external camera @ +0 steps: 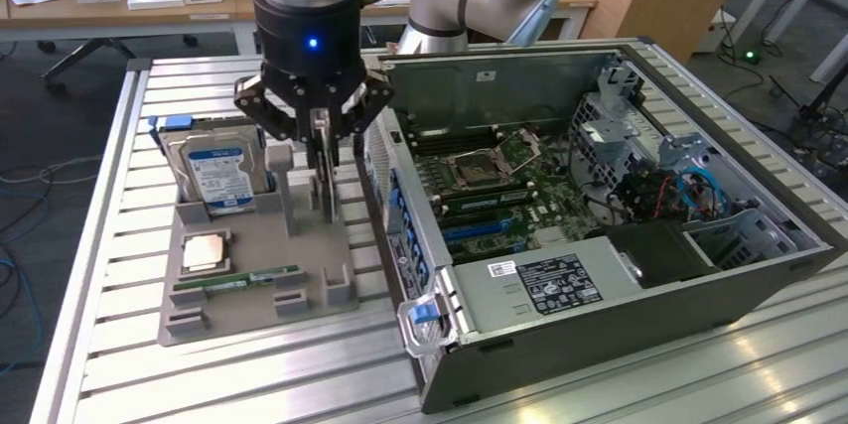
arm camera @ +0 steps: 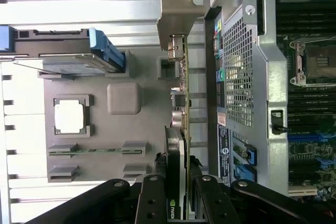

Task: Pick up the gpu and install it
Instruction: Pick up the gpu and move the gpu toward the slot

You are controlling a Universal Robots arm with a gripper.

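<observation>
The gpu stands on edge, a thin green board with a dark face and a silver end bracket. My gripper is shut on it, one black finger pressed against each flat side. In the exterior view the gripper hangs straight down over the grey parts holder. The gpu hangs below the fingers at the holder's edge nearest the open computer case. I cannot tell whether the card's lower edge still sits in its slot.
The holder also carries a blue-labelled hard drive, a square processor and a narrow RAM stick. The case lies on its side on the exterior view's right, motherboard exposed. Everything rests on a slatted metal table.
</observation>
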